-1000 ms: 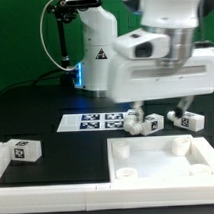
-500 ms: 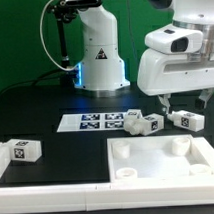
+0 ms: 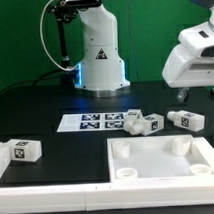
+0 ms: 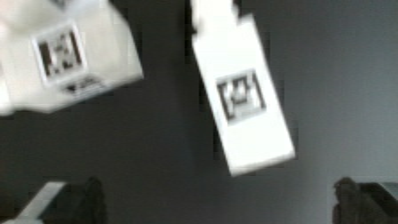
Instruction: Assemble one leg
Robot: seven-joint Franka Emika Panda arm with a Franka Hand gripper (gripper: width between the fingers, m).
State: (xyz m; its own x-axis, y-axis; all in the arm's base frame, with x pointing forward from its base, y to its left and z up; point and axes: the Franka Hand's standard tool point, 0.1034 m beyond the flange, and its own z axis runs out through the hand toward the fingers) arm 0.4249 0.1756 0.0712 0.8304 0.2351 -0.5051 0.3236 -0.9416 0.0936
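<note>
Several small white legs with marker tags lie on the black table: one at the exterior view's left (image 3: 21,150), two together behind the panel (image 3: 143,121), and one further right (image 3: 185,119). The large white panel (image 3: 147,166) lies in front. My gripper (image 3: 199,92) hangs open and empty above the right-hand leg, at the exterior view's right edge. In the wrist view, two legs (image 4: 64,58) (image 4: 246,92) show blurred below my open gripper (image 4: 214,205). The dark fingertips (image 4: 63,203) stand wide apart with nothing between them.
The marker board (image 3: 93,121) lies flat behind the panel, next to the two middle legs. The white robot base (image 3: 98,55) and a black post with cable (image 3: 61,37) stand at the back.
My gripper has moved from above the legs by the marker board toward the exterior view's right. It stays open and empty. The legs and panel have not moved.
</note>
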